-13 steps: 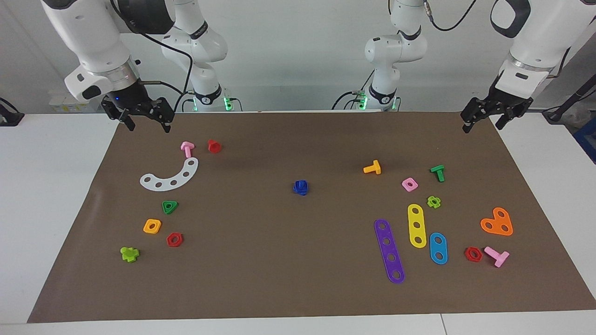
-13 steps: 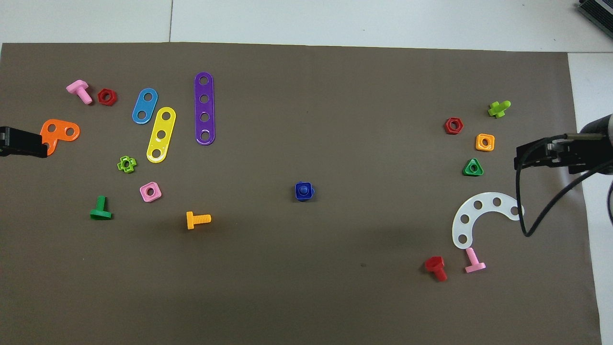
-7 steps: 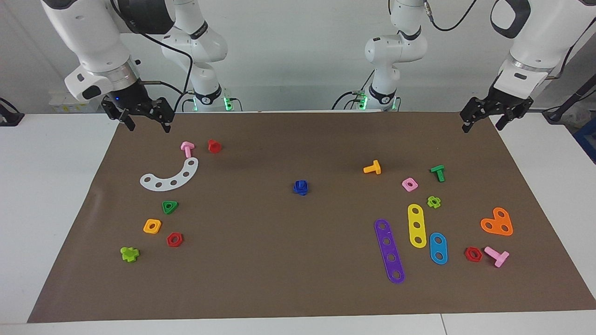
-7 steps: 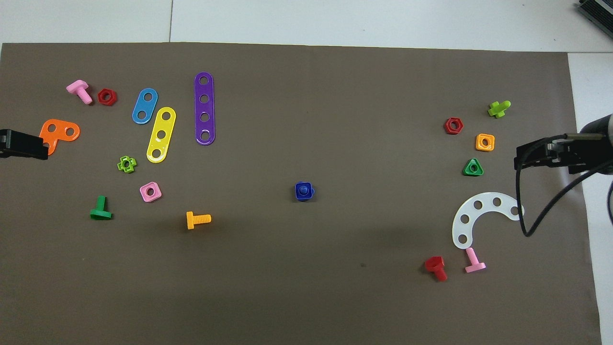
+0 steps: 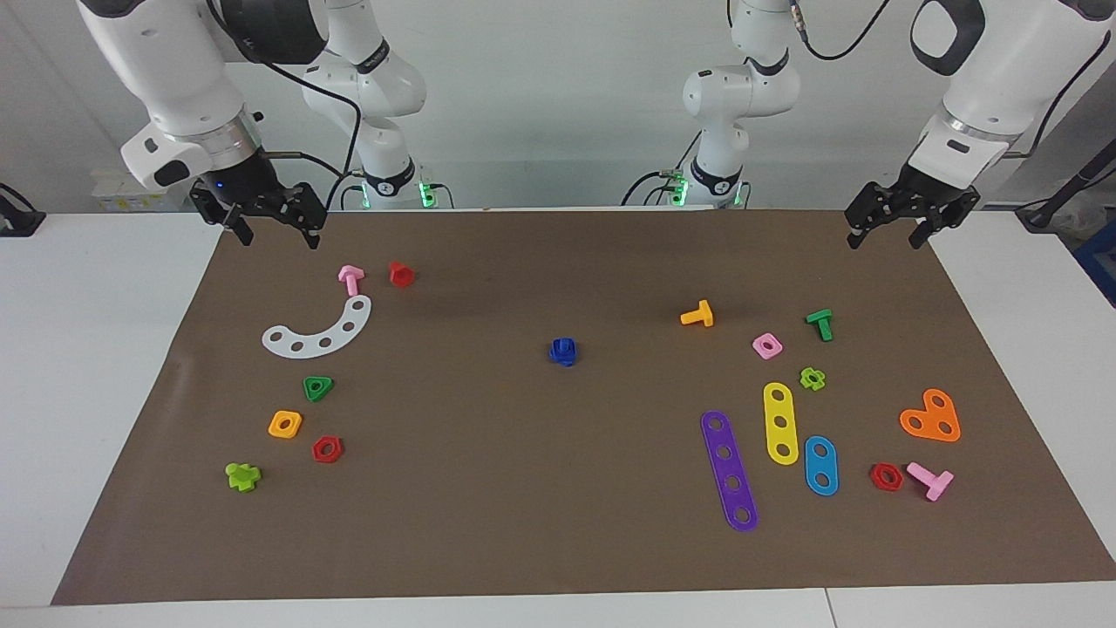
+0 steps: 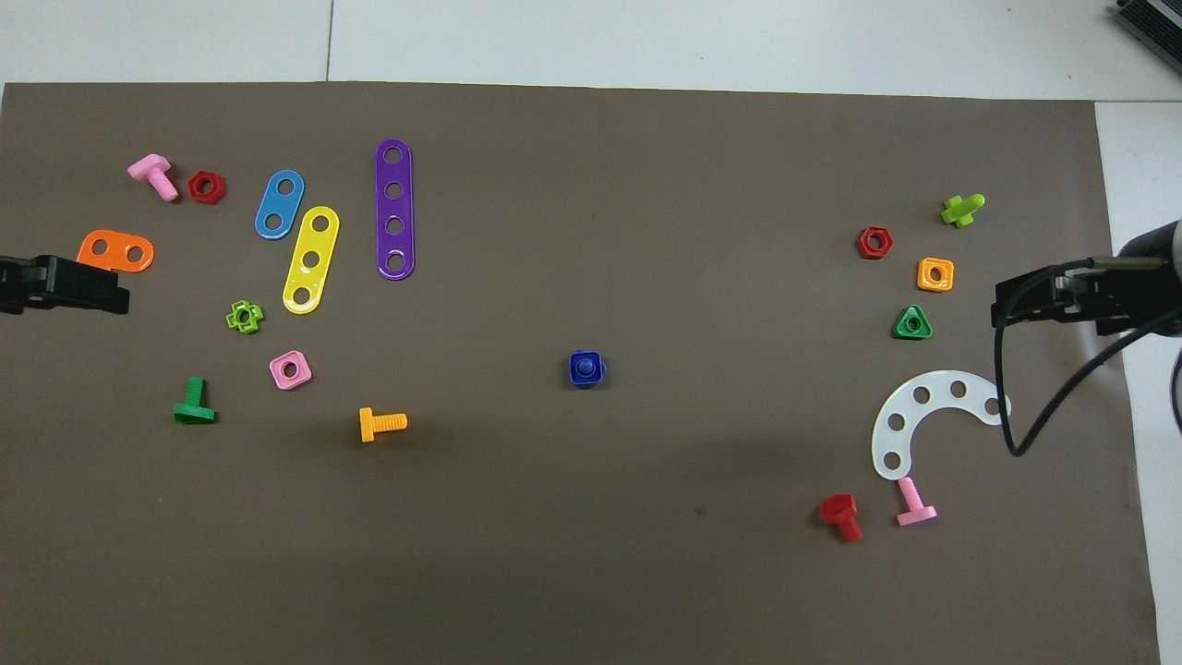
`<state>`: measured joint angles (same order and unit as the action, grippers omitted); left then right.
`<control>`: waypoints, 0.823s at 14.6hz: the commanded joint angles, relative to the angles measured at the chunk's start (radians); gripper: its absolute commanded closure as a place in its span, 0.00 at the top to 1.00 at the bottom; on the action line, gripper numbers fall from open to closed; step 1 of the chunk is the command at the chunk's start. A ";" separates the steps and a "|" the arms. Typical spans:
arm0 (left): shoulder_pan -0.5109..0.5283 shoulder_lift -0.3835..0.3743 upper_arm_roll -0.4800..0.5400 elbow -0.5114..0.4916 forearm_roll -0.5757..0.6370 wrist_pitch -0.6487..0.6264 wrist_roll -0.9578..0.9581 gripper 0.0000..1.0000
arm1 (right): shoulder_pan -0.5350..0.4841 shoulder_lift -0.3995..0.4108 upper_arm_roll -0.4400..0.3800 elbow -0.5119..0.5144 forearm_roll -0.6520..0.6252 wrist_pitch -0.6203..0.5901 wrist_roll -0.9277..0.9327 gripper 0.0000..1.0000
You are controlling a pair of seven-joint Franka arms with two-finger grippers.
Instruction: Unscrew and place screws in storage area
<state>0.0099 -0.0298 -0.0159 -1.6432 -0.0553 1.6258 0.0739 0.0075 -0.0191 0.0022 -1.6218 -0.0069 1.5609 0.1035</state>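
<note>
- Blue bolt with its nut (image 5: 564,351) in the middle of the brown mat (image 5: 558,541), standing alone, well apart from every other toy part; nearest neighbour the orange bolt (image 5: 697,314), toward the left arm's end and nearer the robots.
- Likely light, stiff, smooth plastic; prone to slide or tip on the mat if nudged from one side only.
- Best hold, by judgement: one pincer across the flat sides of the square nut, the other on the head, then a twist apart. Short shank, so little room for either grip.
- Left pincer (image 5: 886,230) spread wide, holding nothing, in the air over the middle of the left arm's end of the mat, well apart from the blue bolt.
- Right pincer (image 5: 272,228) also spread wide and empty, over the middle of the right arm's end of the mat; waiting.
- Facing view: height of both pincers clear above the mat, and the bolt's upright profile.
- Overhead view: nut's square outline with a round stud at its centre; left pincer partly covering the orange plate (image 6: 115,250), no contact per the facing view.
</note>
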 commanded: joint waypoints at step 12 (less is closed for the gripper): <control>-0.490 0.197 0.014 -0.053 -0.019 0.360 -0.601 1.00 | -0.008 -0.024 0.002 -0.026 0.025 0.008 -0.028 1.00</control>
<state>-0.4030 0.0993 -0.0208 -1.7031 -0.1040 1.9182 -0.4669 0.0075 -0.0191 0.0022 -1.6218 -0.0069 1.5609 0.1035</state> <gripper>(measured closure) 0.000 0.000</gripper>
